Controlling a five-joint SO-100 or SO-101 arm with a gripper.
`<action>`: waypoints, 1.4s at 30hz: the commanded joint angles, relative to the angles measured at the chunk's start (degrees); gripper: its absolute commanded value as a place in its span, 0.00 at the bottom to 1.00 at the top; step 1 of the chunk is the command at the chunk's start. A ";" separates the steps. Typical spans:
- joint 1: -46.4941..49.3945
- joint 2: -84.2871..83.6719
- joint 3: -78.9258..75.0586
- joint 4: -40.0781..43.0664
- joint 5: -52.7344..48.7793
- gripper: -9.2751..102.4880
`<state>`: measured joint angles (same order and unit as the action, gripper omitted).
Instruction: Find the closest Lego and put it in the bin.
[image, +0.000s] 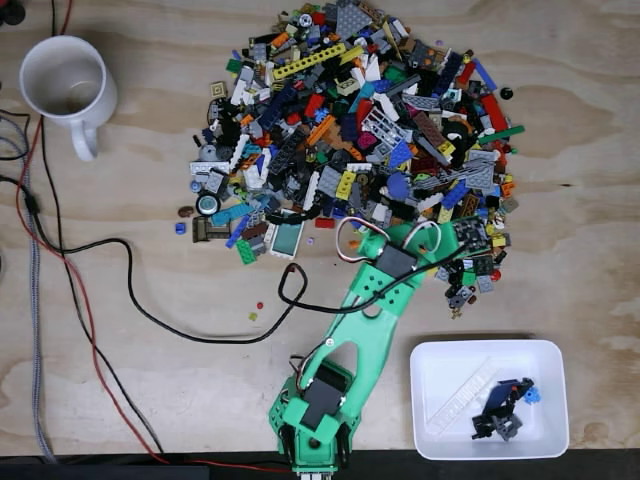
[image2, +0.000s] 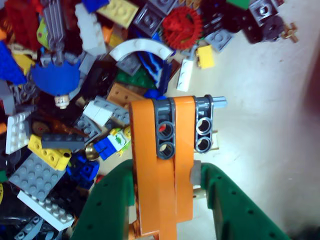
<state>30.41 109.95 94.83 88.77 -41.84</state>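
At pile's near edge, tool (image2: 197, 137) clamped on orange piece with dark grey Technic connectors (image2: 204, 131); next: lift, carry to bin (image: 430, 440).

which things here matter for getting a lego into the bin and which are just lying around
Part of the job:
- gripper, holding an orange piece joined to dark grey connectors
- Lego pile
- white bin, with a few pieces already in it

Just lying about:
- white mug
- black cable across the table
- red wire beside it
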 joint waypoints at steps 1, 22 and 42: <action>21.97 7.73 -8.26 2.20 -10.81 0.08; 56.87 17.40 17.67 -12.39 -29.62 0.32; -10.81 54.40 47.81 -31.11 -44.91 0.08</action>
<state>38.58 152.14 129.81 60.73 -84.99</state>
